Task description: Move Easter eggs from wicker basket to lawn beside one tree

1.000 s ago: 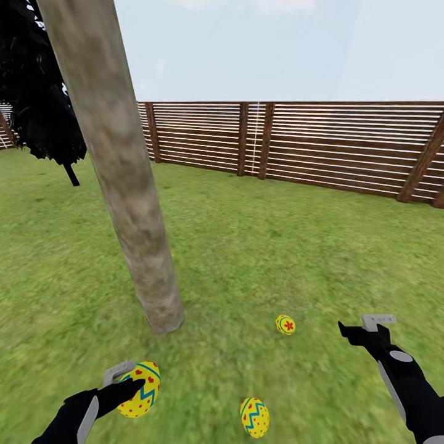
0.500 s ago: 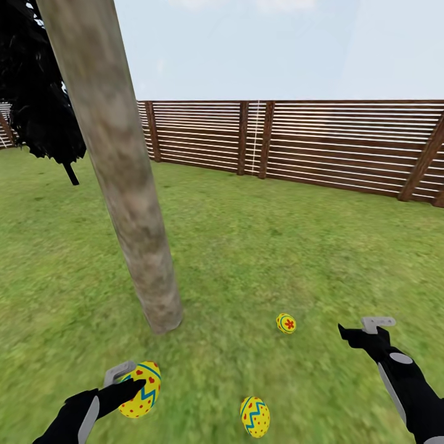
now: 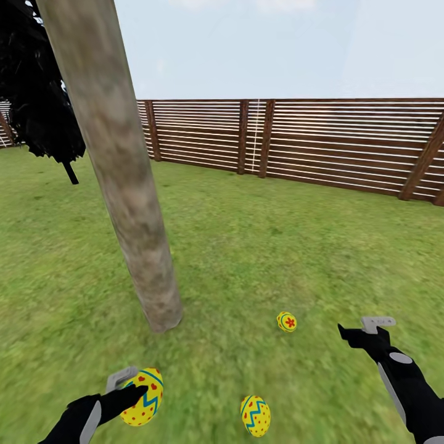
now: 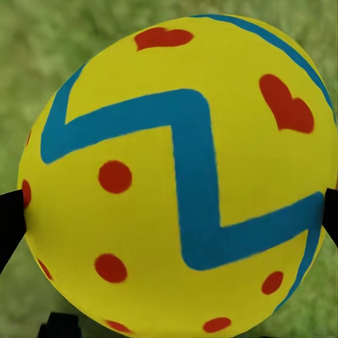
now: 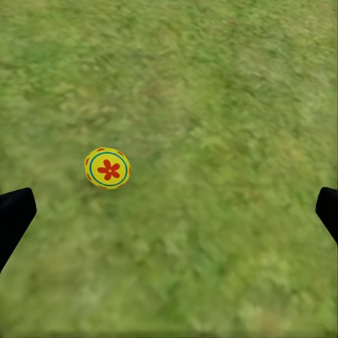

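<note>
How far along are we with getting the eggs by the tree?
Two eggs already lie on the lawn by the tree: one further out, one nearer. The left gripper holds the third egg well above the lawn beside the trunk; only its lowering and release remain. The right gripper is open.

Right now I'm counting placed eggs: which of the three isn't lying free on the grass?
The egg nearest the tree trunk, gripped in the left gripper jaws; the other two lie loose.

Head high, forward-down – wrists well above lawn (image 3: 259, 246).
</note>
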Robot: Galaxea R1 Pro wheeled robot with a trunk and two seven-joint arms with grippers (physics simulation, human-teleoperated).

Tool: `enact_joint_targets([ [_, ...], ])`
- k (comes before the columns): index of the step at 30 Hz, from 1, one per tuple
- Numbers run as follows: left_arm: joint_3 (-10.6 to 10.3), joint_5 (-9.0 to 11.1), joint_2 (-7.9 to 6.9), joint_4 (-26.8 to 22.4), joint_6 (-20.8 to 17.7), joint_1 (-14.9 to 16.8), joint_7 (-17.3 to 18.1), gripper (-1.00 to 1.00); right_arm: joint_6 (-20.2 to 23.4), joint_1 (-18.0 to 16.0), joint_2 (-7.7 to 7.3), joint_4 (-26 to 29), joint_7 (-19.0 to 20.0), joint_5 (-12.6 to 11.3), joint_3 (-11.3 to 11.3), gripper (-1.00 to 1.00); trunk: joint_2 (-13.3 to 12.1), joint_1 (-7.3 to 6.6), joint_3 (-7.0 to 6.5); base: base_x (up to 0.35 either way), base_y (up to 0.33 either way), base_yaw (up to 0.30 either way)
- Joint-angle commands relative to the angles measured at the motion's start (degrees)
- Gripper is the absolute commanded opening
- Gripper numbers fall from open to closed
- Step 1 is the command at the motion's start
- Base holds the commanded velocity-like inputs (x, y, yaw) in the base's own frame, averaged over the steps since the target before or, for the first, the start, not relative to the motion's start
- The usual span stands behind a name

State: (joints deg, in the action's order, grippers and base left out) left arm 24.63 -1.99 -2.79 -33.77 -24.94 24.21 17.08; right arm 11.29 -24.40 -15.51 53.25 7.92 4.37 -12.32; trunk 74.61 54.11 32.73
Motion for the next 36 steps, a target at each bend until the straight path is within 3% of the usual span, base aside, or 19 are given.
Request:
enact_joint_targets([
  [1, 0.3, -0.2, 0.06, -0.1, -0.3, 0.0, 0.4, -1.0, 0.3, 0.0, 0.04, 0.1, 0.4, 0.5, -0.2, 1.0, 0.5, 0.23, 0.24, 0.0, 0.0, 0.0],
  [4, 0.3, -0.3, 0.06, 1.0, 5.6, 0.0, 0.3, -1.0, 0.3, 0.0, 0.04, 0.1, 0.4, 0.5, -0.2, 1.0, 1.7, 0.88, 0.78, 0.0, 0.0, 0.0],
  [6, 0.3, -0.3, 0.06, 1.5, 7.0, 0.0, 0.2, -1.0, 0.3, 0.0, 0.04, 0.1, 0.4, 0.5, -0.2, 1.0, 2.5, 1.32, 1.14, 0.0, 0.0, 0.0],
  [36, 0.3, -0.3, 0.06, 1.8, 7.4, 0.0, 0.2, -1.0, 0.3, 0.0, 0.04, 0.0, 0.4, 0.5, -0.2, 1.0, 14.5, 7.91, 6.52, 0.0, 0.0, 0.0],
])
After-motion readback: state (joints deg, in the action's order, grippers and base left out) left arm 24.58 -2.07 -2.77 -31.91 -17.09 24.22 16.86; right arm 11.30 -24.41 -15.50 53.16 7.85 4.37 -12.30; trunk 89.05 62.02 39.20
